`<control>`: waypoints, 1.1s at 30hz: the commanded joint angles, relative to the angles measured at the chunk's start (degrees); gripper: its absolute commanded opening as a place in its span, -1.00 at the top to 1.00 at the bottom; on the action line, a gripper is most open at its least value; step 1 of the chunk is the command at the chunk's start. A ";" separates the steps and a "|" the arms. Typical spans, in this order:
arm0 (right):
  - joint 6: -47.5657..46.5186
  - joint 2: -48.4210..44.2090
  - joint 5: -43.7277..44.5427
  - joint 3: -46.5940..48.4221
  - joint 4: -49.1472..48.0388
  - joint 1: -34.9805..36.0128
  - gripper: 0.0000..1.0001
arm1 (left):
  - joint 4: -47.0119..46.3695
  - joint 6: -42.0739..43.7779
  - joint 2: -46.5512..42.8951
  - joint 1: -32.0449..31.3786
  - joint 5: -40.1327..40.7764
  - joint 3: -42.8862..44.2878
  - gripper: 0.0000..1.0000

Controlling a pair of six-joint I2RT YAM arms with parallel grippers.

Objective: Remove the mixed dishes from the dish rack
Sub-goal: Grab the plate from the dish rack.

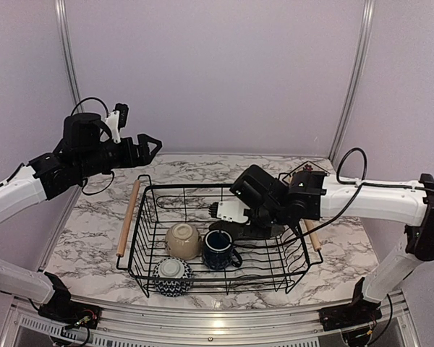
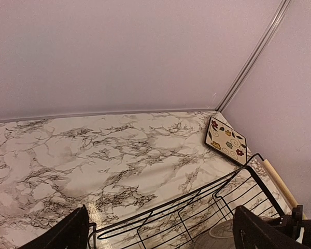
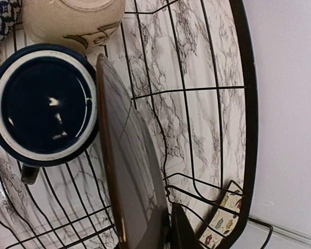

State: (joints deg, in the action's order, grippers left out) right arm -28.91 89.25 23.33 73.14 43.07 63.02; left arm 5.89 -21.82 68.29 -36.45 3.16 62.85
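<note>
The black wire dish rack [image 1: 141, 238] stands mid-table. In it are the beige bowl [image 1: 182, 240], the dark blue mug [image 1: 219, 249] and the small blue-and-white patterned bowl [image 1: 173, 277]. My right gripper [image 1: 254, 230] reaches into the rack's right half. In the right wrist view it [image 3: 168, 218] is shut on the rim of the round grey plate [image 3: 129, 171], which stands on edge beside the mug [image 3: 41, 104]. One finger [image 3: 184, 231] shows; the other is hidden behind the plate. The square floral plate [image 1: 309, 171] lies on the table behind the rack. My left gripper [image 1: 150, 147] is open and empty, held high above the rack's back left corner.
The rack's wooden handles run along its left [image 1: 128, 217] and right [image 1: 312, 235] sides. The left wrist view shows bare marble table [image 2: 93, 150] behind the rack's rim [image 2: 197, 199] and the floral plate [image 2: 226, 140] in the far right corner. Walls close the back and sides.
</note>
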 commanded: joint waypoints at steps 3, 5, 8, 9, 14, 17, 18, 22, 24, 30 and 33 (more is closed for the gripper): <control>1.87 1.36 0.44 2.07 2.98 0.76 1.00 | 0.88 0.89 -1.98 -0.20 0.97 -0.09 -0.98; 1.75 1.14 1.49 2.56 3.24 1.06 1.00 | 0.88 0.91 -2.02 -0.20 1.02 -0.10 -0.98; 1.39 0.43 3.59 2.92 2.85 1.67 1.00 | 0.95 0.91 -2.02 -0.20 1.19 -0.12 -0.98; 1.13 0.07 4.33 3.04 2.52 1.86 1.00 | 0.96 0.82 -2.12 -0.20 1.47 -0.13 -0.98; 0.18 -2.42 8.63 3.88 0.26 2.40 1.00 | 0.97 0.63 -2.63 -0.20 2.27 -0.21 -0.98; -0.58 -3.44 10.99 3.69 -1.22 2.77 1.00 | 0.94 0.56 -2.62 -0.20 2.46 -0.19 -0.98; -0.88 -3.81 11.94 3.69 -1.72 2.92 1.00 | 1.02 0.46 -2.51 -0.20 2.53 -0.18 -0.98; -1.91 -5.85 14.87 3.58 -3.47 3.73 1.00 | 1.05 0.30 -2.28 -0.20 2.31 0.14 -0.98; -2.21 -7.84 15.03 3.09 -5.61 3.85 1.00 | 1.05 0.21 -2.23 -0.20 2.25 0.32 -0.98; -1.11 -15.21 11.60 1.61 -12.58 3.86 1.00 | 1.05 -0.15 -1.84 -0.20 1.96 0.96 -0.98; 0.17 -20.57 9.12 -1.50 -20.23 3.46 1.00 | 0.80 -0.55 -1.69 -0.20 1.86 1.05 -0.98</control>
State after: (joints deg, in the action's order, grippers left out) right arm -30.24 76.27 32.49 73.32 37.98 66.72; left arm 5.91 -21.89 66.78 -36.45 5.02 62.83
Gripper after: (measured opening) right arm 0.060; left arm 0.989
